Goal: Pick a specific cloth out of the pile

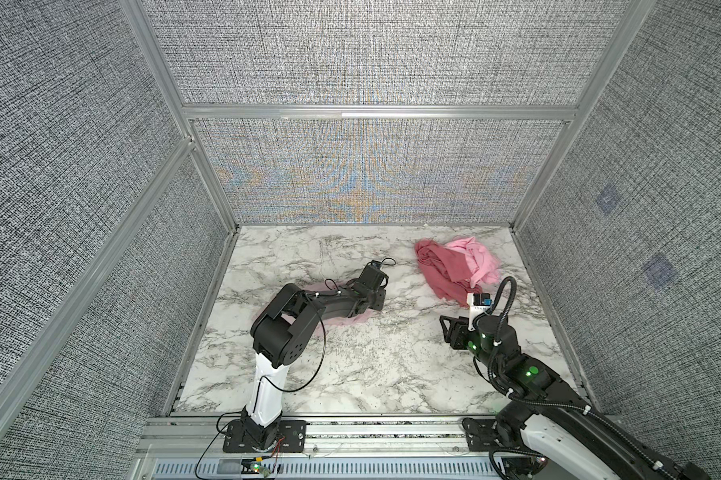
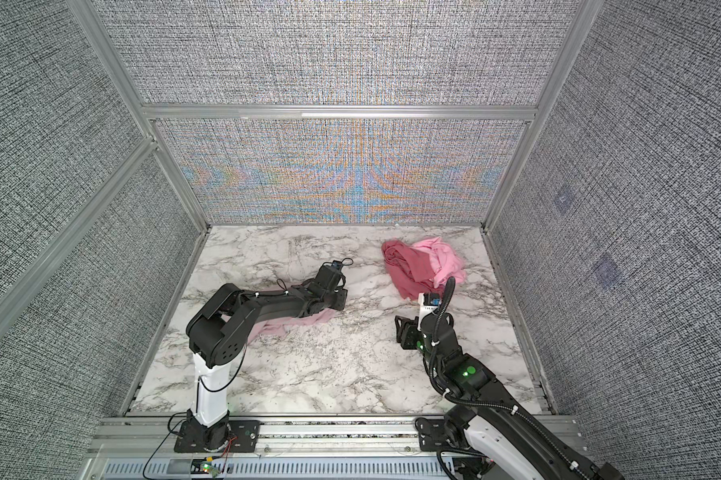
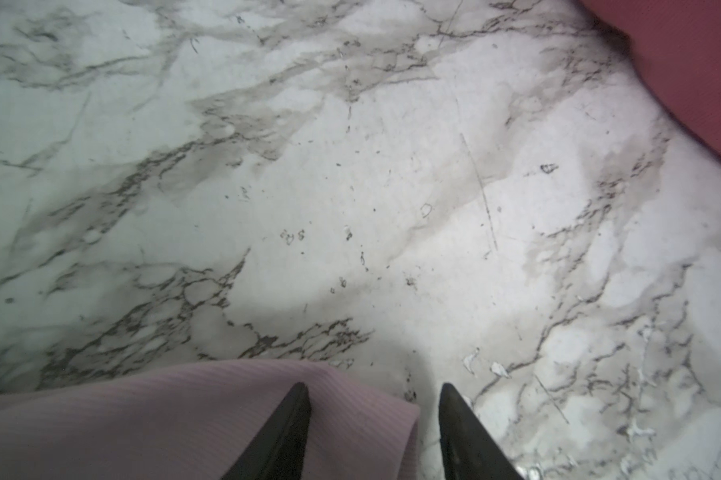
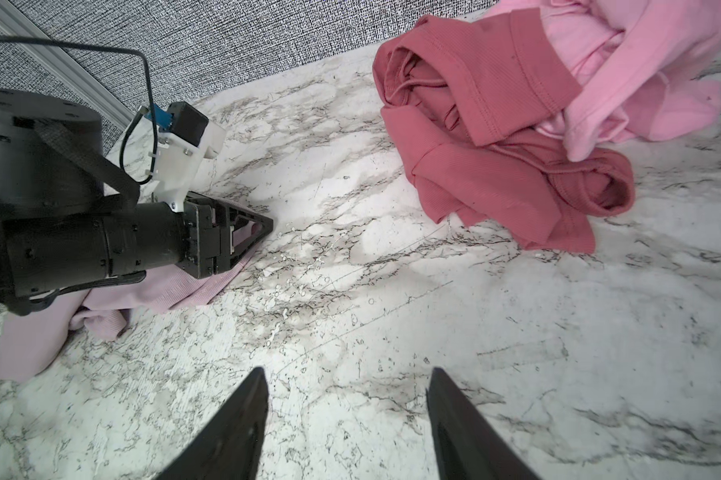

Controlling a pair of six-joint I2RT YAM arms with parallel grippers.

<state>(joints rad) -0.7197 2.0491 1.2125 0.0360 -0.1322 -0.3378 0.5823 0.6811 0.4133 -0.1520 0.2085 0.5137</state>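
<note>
Three cloths to account for, two of them heaped at the far right of the marble table: took the pile as the dark rose-red cloth with the bright pink cloth touching it and partly over it. Found the cloth, pale ribbed mauve, spread left of centre, well apart from that heap and mostly hidden under the left arm. Saw the left gripper low over the cloth's right edge with jaws parted, one finger above the fabric and its partner above bare marble, nothing pinched between. Saw the right gripper at the right, likewise spread and empty, over bare table on the near side of the pile. Judged the separating done and a grasp of the mauve cloth in hand. Reckoned the next move called for a closing of the left gripper's jaws on the ribbed edge. For a firm hold, reckoned both fingers had to straddle a fold first. Could not tell whether either finger pressed on the fabric.
</note>
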